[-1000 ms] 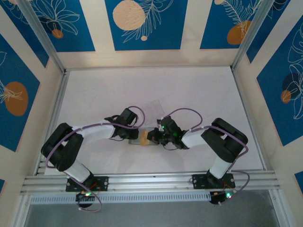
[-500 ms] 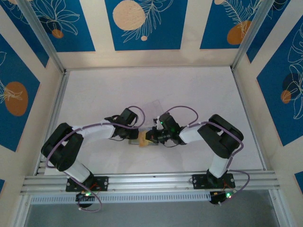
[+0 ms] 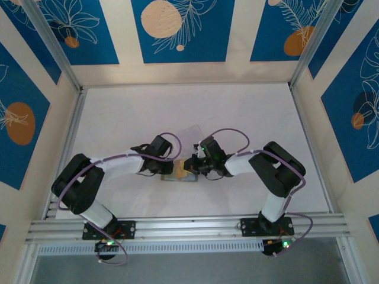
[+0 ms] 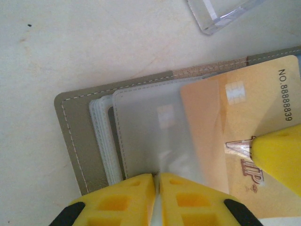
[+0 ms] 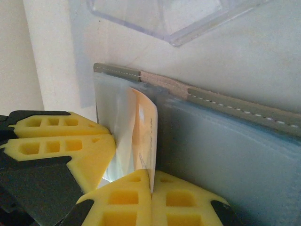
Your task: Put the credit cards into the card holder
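Note:
The card holder (image 4: 75, 136) lies open on the table, grey outside with frosted sleeves inside. My left gripper (image 4: 156, 176) is shut on the edge of one sleeve (image 4: 146, 132) and holds it lifted. A tan credit card (image 4: 244, 113) printed with VIP and a number sits partly inside that sleeve. My right gripper (image 5: 153, 188) is shut on the near edge of this credit card (image 5: 146, 136), which stands on edge between the raised sleeve and the pale-blue sleeves (image 5: 221, 150). Both grippers meet over the card holder (image 3: 177, 176) in the top view.
A clear plastic case (image 4: 221, 14) lies on the table just beyond the card holder, also seen as the clear case (image 5: 174, 19) close above the wallet's edge. The left gripper's fingers (image 5: 66, 141) sit right beside the right gripper. Open white table lies all around.
The right wrist has shifted a little left, toward the card holder, with the card in its grip. The left arm has stayed still, holding the sleeve.

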{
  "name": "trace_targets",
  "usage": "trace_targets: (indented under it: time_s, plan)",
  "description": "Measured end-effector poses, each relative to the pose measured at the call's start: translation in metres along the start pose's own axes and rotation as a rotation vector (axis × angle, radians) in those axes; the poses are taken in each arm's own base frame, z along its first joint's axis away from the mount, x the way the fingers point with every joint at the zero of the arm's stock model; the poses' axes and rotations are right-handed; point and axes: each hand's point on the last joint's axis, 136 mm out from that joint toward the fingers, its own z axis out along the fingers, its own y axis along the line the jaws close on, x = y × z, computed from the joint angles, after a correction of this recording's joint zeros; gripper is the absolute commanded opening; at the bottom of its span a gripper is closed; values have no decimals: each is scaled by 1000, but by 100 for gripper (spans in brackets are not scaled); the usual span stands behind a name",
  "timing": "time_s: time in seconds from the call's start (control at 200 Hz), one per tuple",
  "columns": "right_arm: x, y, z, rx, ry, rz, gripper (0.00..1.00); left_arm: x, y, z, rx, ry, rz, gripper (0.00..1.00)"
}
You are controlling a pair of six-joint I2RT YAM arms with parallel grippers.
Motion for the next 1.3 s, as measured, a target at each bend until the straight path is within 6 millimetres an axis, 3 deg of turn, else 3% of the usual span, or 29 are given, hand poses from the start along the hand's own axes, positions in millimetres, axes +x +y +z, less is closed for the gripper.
trace_targets:
  time_s: [0.425, 0.595, 0.75, 0.9, 1.296]
  plan:
    - [8, 14, 22, -19, -56, -6, 0, 0, 0, -1, 0, -1, 0, 14]
    - [8, 18, 26, -41, -67, -5, 12, 0, 5, -7, -1, -4, -32, 15]
    - [11, 19, 27, -35, -64, -12, 20, 13, 26, -23, 4, -4, -134, 17]
    - [10, 24, 26, -24, -51, -30, 29, 9, 38, -36, 22, -30, -208, 17]
    - [20, 16, 12, 184, 53, -107, 40, 18, 37, -11, 51, 47, -228, 14]
